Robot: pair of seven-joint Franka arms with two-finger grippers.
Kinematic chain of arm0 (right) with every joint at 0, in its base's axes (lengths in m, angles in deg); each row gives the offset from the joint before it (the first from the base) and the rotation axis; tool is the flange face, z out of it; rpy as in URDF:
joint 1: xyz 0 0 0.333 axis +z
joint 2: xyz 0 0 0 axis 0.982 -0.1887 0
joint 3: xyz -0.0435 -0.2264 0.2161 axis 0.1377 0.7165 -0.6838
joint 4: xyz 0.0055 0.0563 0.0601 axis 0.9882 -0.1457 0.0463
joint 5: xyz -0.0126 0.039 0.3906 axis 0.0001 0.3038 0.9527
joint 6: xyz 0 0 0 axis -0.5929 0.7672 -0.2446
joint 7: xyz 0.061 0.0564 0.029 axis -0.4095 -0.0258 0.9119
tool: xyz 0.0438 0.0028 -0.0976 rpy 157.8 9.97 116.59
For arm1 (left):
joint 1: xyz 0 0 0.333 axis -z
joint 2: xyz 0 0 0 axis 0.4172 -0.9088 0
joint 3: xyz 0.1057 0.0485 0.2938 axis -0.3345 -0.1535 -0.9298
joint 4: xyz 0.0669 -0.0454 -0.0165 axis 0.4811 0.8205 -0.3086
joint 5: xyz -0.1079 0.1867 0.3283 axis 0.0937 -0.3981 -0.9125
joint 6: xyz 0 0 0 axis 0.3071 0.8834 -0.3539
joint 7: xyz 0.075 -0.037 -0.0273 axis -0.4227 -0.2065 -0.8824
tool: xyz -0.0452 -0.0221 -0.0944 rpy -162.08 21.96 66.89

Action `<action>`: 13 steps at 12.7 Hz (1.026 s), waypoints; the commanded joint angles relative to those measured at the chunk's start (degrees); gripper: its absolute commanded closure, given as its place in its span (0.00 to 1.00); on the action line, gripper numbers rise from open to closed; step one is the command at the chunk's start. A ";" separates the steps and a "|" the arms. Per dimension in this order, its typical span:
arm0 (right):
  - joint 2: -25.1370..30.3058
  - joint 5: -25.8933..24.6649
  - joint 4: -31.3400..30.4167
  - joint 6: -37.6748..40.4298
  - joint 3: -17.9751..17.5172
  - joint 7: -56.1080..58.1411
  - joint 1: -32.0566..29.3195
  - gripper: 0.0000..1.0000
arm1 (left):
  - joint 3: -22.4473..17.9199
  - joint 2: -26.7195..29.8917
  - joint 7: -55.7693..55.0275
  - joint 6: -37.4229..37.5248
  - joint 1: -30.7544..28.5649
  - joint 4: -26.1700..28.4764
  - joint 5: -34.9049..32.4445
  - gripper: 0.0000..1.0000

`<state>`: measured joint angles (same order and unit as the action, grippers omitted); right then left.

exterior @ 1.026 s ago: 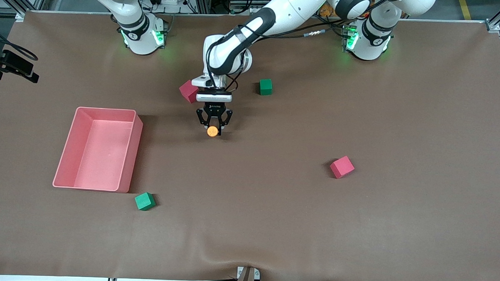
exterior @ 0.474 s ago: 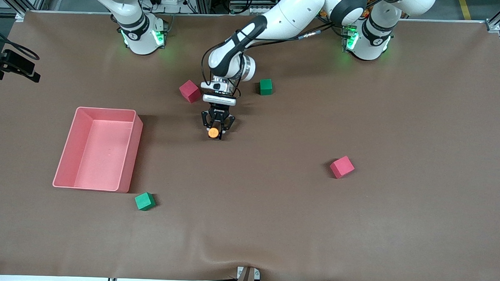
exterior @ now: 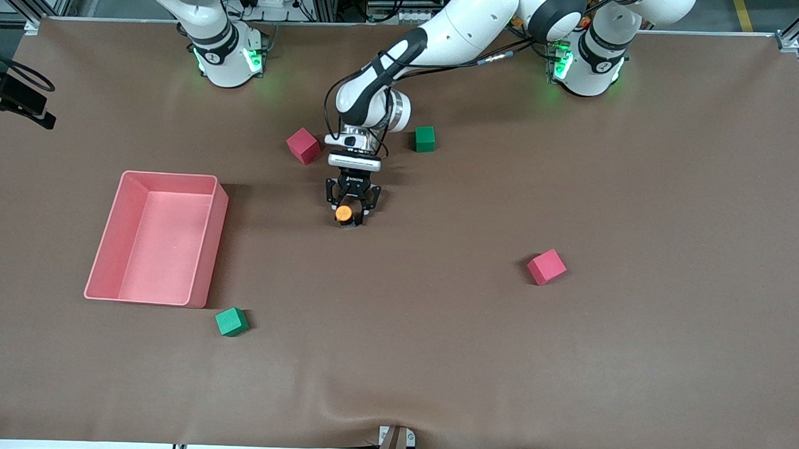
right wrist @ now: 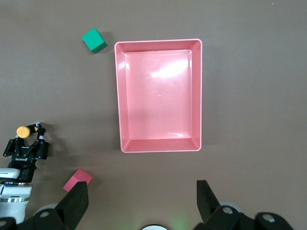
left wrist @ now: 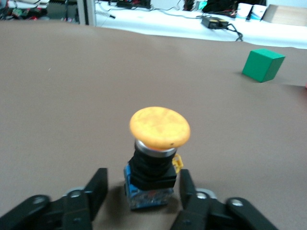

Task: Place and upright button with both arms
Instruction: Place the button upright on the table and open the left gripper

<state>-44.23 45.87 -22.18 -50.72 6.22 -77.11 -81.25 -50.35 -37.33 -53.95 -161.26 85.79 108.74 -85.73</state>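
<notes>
The button (exterior: 343,213) has a round orange cap, a black body and a blue base. It stands upright on the brown table near the middle, as the left wrist view (left wrist: 159,127) shows. My left gripper (exterior: 350,216) is low at the table with one finger on each side of the button's base. Its fingers (left wrist: 98,184) are open, with a gap on both sides. My right gripper (right wrist: 141,189) is open and empty, high over the table near its own base, looking down on the pink bin. It shows at the far left edge of the front view.
A pink bin (exterior: 168,175) sits toward the right arm's end. A red cube (exterior: 303,145) and a green cube (exterior: 425,139) flank the left wrist. Another red cube (exterior: 546,267) and green cube (exterior: 231,321) lie nearer the front camera.
My left gripper came down with the button and shifted slightly toward the left arm's end. The button now stands on the table and the fingers have parted from it.
</notes>
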 commanded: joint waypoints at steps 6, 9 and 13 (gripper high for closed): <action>-0.26 -0.50 1.13 0.88 -0.30 0.68 -0.16 0.00 | 2.33 15.04 24.28 9.69 2.50 -0.46 39.05 0.00; -0.26 -0.67 1.13 0.88 -0.30 0.59 -0.07 0.00 | 1.72 27.24 41.48 14.17 -1.34 -0.46 56.26 0.00; -0.78 -0.76 1.04 0.88 -0.12 0.68 -0.68 0.00 | 1.72 40.71 64.77 20.68 -17.24 -0.28 73.58 0.00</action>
<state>-44.35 45.74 -22.19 -50.66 6.52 -76.93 -81.40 -49.36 -1.89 1.28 -141.62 75.72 105.15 -19.52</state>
